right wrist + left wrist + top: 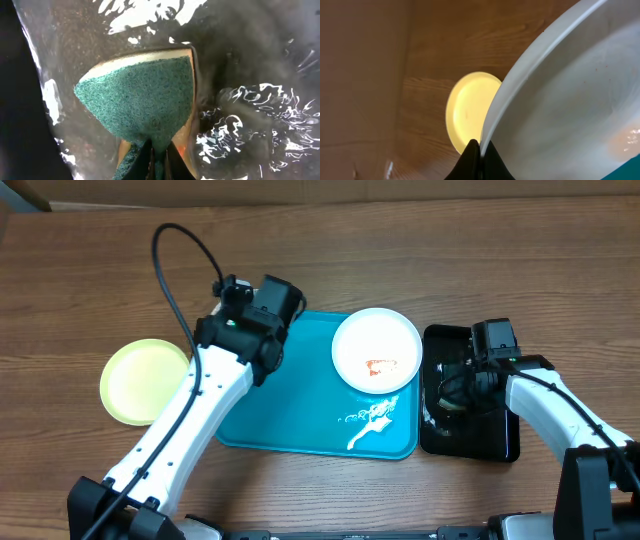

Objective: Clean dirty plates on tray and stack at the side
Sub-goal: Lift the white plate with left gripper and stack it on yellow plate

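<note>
Far left of the overhead frame, the pale yellow plate [145,380] sits on the wooden table [80,280], off the turquoise tray [300,405]. There's the left gripper [480,150], fingers pinched tight on the rim of a white plate [570,100], a grip the arm hides from above. Centre-right, a smeared white plate [377,350] lies in the tray's upper right corner above some white splashes [375,423], and far right the right gripper [159,150] is clamped on a green sponge [145,95] in the wet black tray [495,435].
</note>
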Motion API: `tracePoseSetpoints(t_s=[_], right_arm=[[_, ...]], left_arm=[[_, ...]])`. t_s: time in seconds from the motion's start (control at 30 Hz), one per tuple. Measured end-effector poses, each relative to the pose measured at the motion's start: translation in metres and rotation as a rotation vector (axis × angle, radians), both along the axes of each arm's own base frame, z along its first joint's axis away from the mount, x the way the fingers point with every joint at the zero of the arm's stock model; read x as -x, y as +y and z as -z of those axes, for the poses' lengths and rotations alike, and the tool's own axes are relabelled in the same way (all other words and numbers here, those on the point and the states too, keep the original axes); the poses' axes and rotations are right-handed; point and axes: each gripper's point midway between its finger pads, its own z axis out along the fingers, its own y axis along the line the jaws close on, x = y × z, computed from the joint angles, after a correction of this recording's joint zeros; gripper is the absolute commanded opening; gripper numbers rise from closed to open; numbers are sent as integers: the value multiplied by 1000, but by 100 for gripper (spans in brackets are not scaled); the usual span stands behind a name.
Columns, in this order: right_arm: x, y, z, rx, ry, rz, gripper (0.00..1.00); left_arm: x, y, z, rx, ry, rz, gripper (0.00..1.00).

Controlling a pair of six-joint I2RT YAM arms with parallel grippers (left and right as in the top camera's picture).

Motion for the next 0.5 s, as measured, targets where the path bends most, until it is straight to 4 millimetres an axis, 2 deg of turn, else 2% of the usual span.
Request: tracePoseSetpoints(t_s=[0.2, 0.5], right_arm=[[0, 0, 0, 0, -2, -1, 4], [5, 0, -3, 5, 29, -17, 4]], left_arm=[[-1, -9, -12, -68, -49, 23, 4], [-1, -10, -27, -151, -109, 26, 4]])
